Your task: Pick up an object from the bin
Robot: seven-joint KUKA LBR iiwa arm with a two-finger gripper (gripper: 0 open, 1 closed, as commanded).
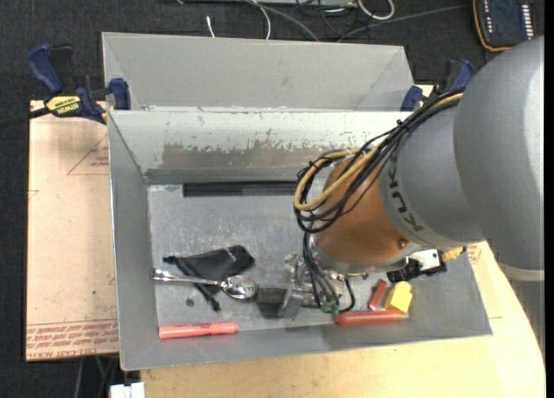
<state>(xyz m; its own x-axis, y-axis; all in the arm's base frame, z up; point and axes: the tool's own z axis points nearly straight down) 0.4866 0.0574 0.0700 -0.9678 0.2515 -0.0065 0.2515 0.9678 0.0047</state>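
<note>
Dark lettering beginning "KU" printed on the grey shell of the arm, set lengthwise just beside the orange cover, its further letters crossed by yellow and black cables, other print too small to be read

Bin floor open from 10 to 12 o'clock, up to a black bar at the back wall. 8 o'clock: black floppy piece, spoon touching it. 7 o'clock: pink marker along the front wall. 5 o'clock: red marker, yellow block. Arm covers 3 o'clock.
</note>
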